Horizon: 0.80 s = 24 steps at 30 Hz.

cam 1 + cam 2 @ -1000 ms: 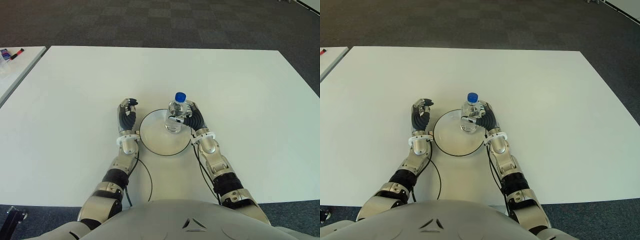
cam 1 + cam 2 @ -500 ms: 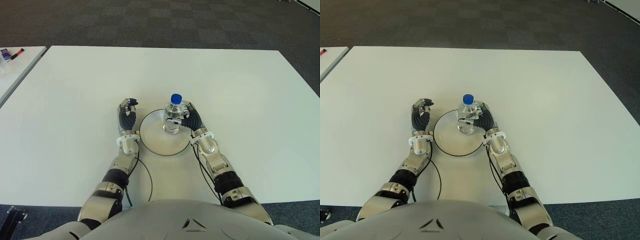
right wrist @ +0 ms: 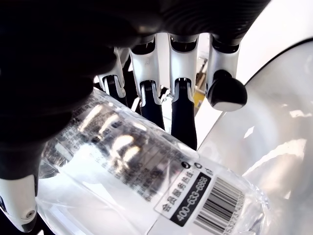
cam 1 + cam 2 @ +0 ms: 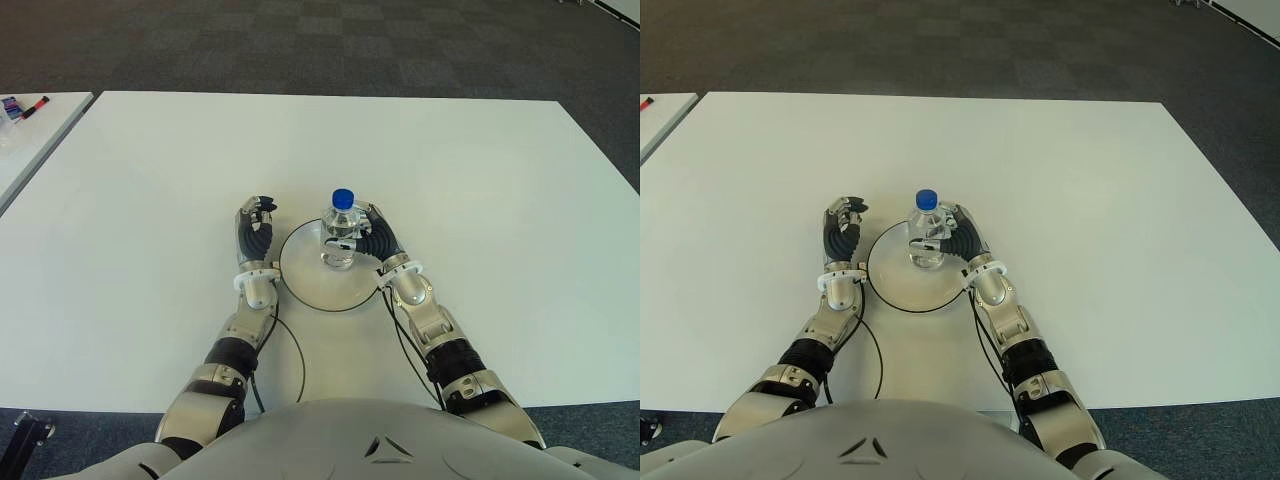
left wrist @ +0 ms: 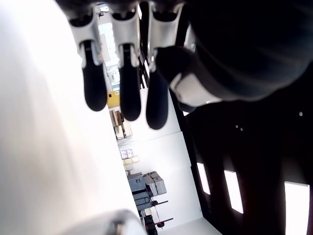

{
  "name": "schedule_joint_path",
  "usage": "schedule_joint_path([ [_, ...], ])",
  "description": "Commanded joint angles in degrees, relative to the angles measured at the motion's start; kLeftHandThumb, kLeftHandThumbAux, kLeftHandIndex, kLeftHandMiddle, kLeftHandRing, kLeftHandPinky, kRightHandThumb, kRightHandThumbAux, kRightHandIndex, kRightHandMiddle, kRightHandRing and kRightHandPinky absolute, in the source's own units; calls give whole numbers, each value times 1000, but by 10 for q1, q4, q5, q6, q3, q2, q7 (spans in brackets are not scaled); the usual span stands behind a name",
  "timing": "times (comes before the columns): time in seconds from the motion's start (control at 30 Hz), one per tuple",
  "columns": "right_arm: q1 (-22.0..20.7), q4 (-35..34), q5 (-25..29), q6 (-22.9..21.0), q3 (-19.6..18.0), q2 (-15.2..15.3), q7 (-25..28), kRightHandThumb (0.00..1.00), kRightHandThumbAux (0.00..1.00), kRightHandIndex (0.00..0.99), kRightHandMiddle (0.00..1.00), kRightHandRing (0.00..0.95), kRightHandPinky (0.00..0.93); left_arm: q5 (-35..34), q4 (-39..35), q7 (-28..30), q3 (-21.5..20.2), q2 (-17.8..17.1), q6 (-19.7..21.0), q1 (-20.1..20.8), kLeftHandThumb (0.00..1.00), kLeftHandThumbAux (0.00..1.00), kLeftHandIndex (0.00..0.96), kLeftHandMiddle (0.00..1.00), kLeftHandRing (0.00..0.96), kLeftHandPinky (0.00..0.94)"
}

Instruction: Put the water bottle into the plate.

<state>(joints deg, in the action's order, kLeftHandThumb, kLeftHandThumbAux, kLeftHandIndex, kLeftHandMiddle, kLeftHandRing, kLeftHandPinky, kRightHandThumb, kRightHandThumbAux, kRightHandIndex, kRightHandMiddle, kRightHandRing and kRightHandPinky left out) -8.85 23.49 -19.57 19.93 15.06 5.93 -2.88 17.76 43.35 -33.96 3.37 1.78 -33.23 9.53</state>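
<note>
The right robot hand (image 4: 372, 240) grips a clear water bottle (image 4: 340, 236) with a blue cap (image 4: 343, 198), holding it upright over the middle of a round white plate (image 4: 310, 280) with a dark rim. In the right wrist view the fingers (image 3: 181, 105) wrap round the far side of the bottle (image 3: 146, 181), whose printed label and barcode face the camera, and the thumb presses on the near side. The pale curve of the plate (image 3: 274, 147) lies just beyond the bottle's base. Whether the base touches the plate cannot be told.

The left robot hand (image 4: 254, 236) shows just beside the plate's left edge, its fingers (image 5: 122, 93) curled and holding nothing. A thin black cable (image 4: 296, 350) loops on the white surface (image 4: 480, 180) between the two forearms, near the plate's near edge.

At the far left a second white surface (image 4: 30, 140) stands apart from the first across a narrow gap, with a red and black marker (image 4: 34, 103) lying on it. Dark chequered carpet (image 4: 330, 45) covers the floor beyond.
</note>
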Motion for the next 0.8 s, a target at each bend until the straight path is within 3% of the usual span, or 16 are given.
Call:
schedule_joint_path([
  [0.03, 11, 0, -2, -23, 6, -1, 11, 858, 673, 411, 540, 886, 864, 8, 5, -5, 5, 3, 3, -4, 837, 678, 400, 465, 407, 443],
  [0.3, 7, 6, -18, -4, 11, 3, -5, 858, 673, 408, 542, 873, 850, 9, 5, -1, 5, 2, 6, -3, 836, 679, 397, 467, 400, 419],
  [0.5, 0, 26, 14, 33, 8, 5, 18, 857, 674, 405, 544, 838, 791, 2, 6, 5, 3, 4, 5, -3, 836, 679, 399, 464, 385, 413],
  [0.63, -3, 38, 37, 47, 2, 1, 36, 849, 678, 388, 536, 746, 620, 2, 6, 2, 2, 4, 4, -2, 836, 679, 399, 464, 394, 430],
  [0.7, -4, 45, 53, 52, -2, -3, 49, 895, 671, 376, 519, 623, 540, 4, 6, -1, 2, 4, 2, -3, 836, 679, 397, 466, 403, 440],
  [0.8, -6, 52, 67, 56, -7, -6, 61, 931, 662, 395, 500, 532, 508, 4, 5, 2, 3, 4, 4, -3, 837, 679, 398, 466, 402, 434],
])
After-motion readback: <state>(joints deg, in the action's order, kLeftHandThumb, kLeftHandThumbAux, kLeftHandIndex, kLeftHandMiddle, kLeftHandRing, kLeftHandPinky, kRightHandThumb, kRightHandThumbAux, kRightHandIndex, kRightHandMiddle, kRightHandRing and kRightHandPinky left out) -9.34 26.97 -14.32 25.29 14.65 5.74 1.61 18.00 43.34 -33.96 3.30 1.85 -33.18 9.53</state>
